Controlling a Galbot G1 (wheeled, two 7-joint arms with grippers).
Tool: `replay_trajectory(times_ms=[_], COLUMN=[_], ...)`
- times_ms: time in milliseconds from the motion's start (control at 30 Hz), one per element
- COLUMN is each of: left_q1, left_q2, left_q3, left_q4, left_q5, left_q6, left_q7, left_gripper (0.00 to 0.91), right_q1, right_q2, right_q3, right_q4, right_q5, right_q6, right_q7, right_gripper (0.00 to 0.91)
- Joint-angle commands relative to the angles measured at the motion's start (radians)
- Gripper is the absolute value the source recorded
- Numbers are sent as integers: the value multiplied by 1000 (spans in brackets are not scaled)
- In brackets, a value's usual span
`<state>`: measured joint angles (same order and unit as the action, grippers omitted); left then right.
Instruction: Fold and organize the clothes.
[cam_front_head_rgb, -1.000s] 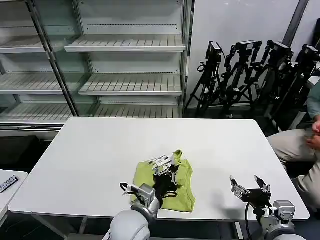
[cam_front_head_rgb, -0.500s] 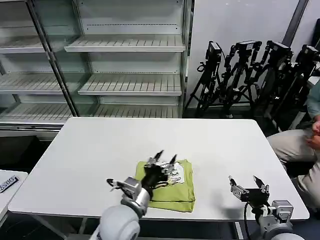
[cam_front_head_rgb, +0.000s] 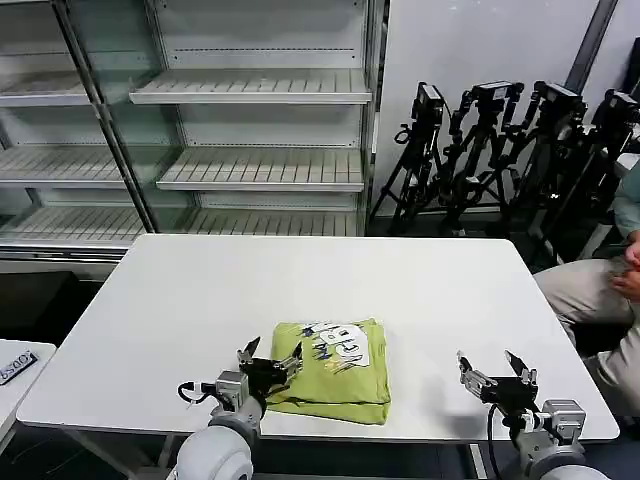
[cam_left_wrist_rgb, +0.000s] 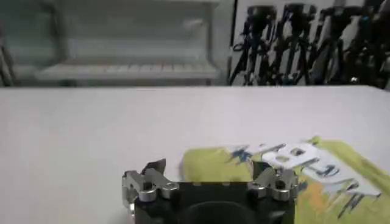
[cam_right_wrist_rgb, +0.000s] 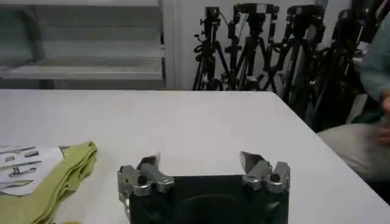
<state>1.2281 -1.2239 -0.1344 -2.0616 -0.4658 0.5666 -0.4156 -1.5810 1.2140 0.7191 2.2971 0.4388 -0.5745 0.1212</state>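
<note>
The T-shirt lay as a compact folded square on the white table, printed panel up, just ahead of and to the right of your left gripper. That gripper hovered well above the table at the near left corner of the bundle, its jaws spread wide with nothing between them; in the left wrist view the left gripper showed one fingertip over bare table and the other over the lime cloth.

The fold looked essentially done, so the step in hand was probably tidying. If you meant to square it up, you did best to keep the fingers low and flat and nudge the stacked near edge from the side rather than pinch it. The fabric is thin and soft, and I'd expect a pinch to lift only the top layer and undo the fold. Otherwise, you wanted to draw that arm straight back without snagging the corner.

Your right gripper hovered well apart from the shirt, off to its right near the table's front edge, jaws likewise wide and empty. From the right wrist view, the right gripper had the folded edge off to one side.
</note>
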Motion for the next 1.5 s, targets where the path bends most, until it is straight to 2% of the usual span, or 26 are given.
replay_trajectory(times_ms=[33,333,667,867,967,1000,1067,1133,1300,1400,1500], left_q1=[11,5,-22,-35,-28,-23,-11,21,124,202,290], left_q2=[4,0,-55,-43,17,64,107,232,448,629,761], left_q3=[-1,30,72,42,-17,-73,-132,-284,-596,-770,-916], left_q4=[56,58,45,56,35,21,14,15,83,142,168], left_q5=[-128,-151,-180,-96,5,37,45,43,-24,-118,-206], left_q6=[12,12,1,8,10,11,12,12,13,14,16], left_q7=[-114,-147,-131,-98,-45,-18,27,100,268,324,374], left_gripper=[20,10,10,10,10,10,10,10,10,10,10], right_q1=[1,16,14,11,17,19,22,26,41,58,78], right_q2=[0,4,5,5,6,7,7,9,13,13,19], right_q3=[0,-21,-19,-11,-14,-16,-18,-22,-35,-44,-55], right_q4=[2,-1,3,6,1,0,-1,-3,-14,-21,-32], right_q5=[1,-5,-11,-11,-11,-11,-12,-12,-12,-10,-10], right_q6=[-1,-3,-3,-3,-3,-3,-3,-3,1,5,17], right_q7=[2,7,8,7,7,7,7,5,4,2,0], right_gripper=[907,907,907,907,907,907,907,907,907,907,907])
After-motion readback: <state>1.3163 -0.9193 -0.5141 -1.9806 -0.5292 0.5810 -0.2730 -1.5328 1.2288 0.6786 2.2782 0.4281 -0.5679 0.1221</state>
